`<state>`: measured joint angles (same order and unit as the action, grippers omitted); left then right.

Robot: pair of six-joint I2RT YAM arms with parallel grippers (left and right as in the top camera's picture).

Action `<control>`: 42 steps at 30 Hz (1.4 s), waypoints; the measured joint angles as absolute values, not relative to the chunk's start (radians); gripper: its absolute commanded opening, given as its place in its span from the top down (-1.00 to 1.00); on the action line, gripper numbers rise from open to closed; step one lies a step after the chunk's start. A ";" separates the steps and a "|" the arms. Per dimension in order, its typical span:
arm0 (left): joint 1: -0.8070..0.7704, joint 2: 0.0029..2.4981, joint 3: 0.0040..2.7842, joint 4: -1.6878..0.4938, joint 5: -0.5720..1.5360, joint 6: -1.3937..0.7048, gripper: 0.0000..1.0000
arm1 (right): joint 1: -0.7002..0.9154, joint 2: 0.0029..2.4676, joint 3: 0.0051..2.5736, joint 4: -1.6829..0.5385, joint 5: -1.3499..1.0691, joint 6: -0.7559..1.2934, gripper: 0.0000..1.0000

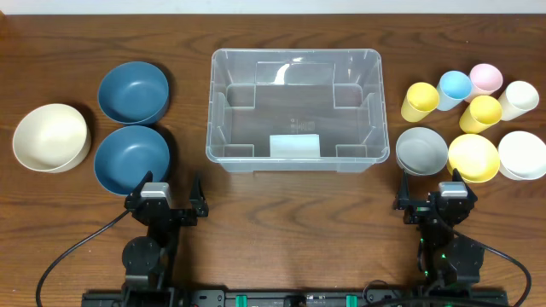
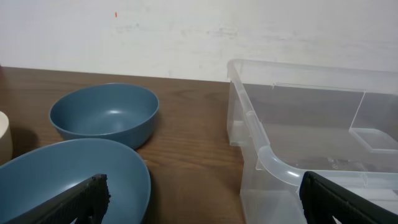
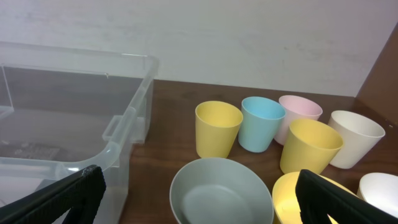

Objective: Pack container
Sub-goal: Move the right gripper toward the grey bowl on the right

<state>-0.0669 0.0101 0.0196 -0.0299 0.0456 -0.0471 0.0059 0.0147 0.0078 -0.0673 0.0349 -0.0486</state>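
You're at the start, with nothing packed. Nearer than the container (image 1: pixel 294 107), which sits central on the bench (image 1: pixel 281 230), your left end effector (image 1: pixel 167 194) and right end effector (image 1: pixel 429 194) hang spread and empty. Next, reach for the nearer blue bowl (image 1: pixel 131 159) at its left or the grey bowl (image 1: pixel 421 150) at its right.

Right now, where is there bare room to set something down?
Inside the empty container; the bare table in front of it, between the left gripper and right gripper. Crowded: the cups and bowls right of it.
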 measured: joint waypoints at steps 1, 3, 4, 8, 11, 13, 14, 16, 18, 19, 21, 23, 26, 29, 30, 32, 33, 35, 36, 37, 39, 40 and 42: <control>-0.067 0.010 0.020 -0.030 0.046 -0.047 -0.96 | 0.006 0.015 0.008 -0.067 0.035 -0.049 -0.98; -0.067 0.010 0.020 -0.030 0.046 -0.047 -0.96 | 0.006 0.015 0.008 -0.067 0.035 -0.049 -0.99; -0.067 0.010 0.020 -0.030 0.046 -0.047 -0.96 | 0.006 0.015 0.007 -0.067 0.035 -0.049 -0.99; -0.067 0.010 0.019 -0.030 0.046 -0.047 -0.96 | 0.006 0.015 0.007 -0.067 0.035 -0.049 -0.98; -0.067 0.010 0.020 -0.030 0.046 -0.047 -0.96 | 0.006 0.015 0.008 -0.067 0.035 -0.049 -0.99; -0.067 0.010 0.019 -0.030 0.046 -0.047 -0.96 | 0.006 0.015 0.008 -0.067 0.035 -0.049 -0.99; -0.067 0.010 0.020 -0.030 0.046 -0.047 -0.96 | 0.006 0.015 0.007 -0.067 0.035 -0.049 -0.99; -0.067 0.010 0.019 -0.030 0.046 -0.047 -0.96 | 0.006 0.015 0.008 -0.067 0.035 -0.049 -0.99; -0.067 0.010 0.019 -0.030 0.046 -0.047 -0.96 | 0.006 0.015 0.008 -0.067 0.035 -0.049 -0.99; -0.067 0.010 0.020 -0.030 0.046 -0.047 -0.96 | 0.006 0.015 0.007 -0.067 0.035 -0.049 -0.99; -0.067 0.010 0.019 -0.030 0.046 -0.047 -0.96 | 0.006 0.015 0.008 -0.067 0.035 -0.049 -0.99; -0.067 0.010 0.020 -0.030 0.046 -0.047 -0.96 | 0.006 0.015 0.007 -0.067 0.035 -0.049 -0.98; -0.067 0.010 0.019 -0.030 0.046 -0.047 -0.96 | 0.006 0.015 0.007 -0.067 0.038 -0.049 -0.99; -0.067 0.010 0.020 -0.030 0.046 -0.047 -0.96 | 0.006 0.015 0.008 -0.063 0.038 -0.049 -0.98; -0.067 0.010 0.019 -0.030 0.046 -0.047 -0.96 | 0.006 0.015 0.008 -0.064 0.038 -0.048 -0.98; -0.067 0.010 0.020 -0.030 0.046 -0.047 -0.96 | 0.006 0.015 0.017 -0.076 0.038 -0.044 -0.98; -0.067 0.010 0.020 -0.030 0.046 -0.047 -0.96 | 0.006 0.015 0.029 -0.089 0.037 -0.039 -0.99; -0.067 0.010 0.020 -0.030 0.046 -0.047 -0.96 | 0.006 0.015 0.076 -0.130 0.038 -0.032 -0.99; -0.067 0.010 0.020 -0.030 0.046 -0.047 -0.96 | 0.006 0.017 0.110 -0.158 0.038 -0.029 -0.99; -0.067 0.010 0.019 -0.030 0.046 -0.047 -0.96 | 0.006 0.021 0.150 -0.181 0.038 -0.028 -0.98; -0.067 0.010 0.019 -0.030 0.046 -0.047 -0.96 | 0.006 0.037 0.247 -0.228 0.038 -0.025 -0.98; -0.067 0.010 0.019 -0.030 0.046 -0.047 -0.96 | 0.006 0.051 0.294 -0.257 0.038 -0.023 -0.98; -0.067 0.010 0.020 -0.030 0.046 -0.047 -0.96 | 0.006 0.094 0.393 -0.313 0.041 -0.020 -0.98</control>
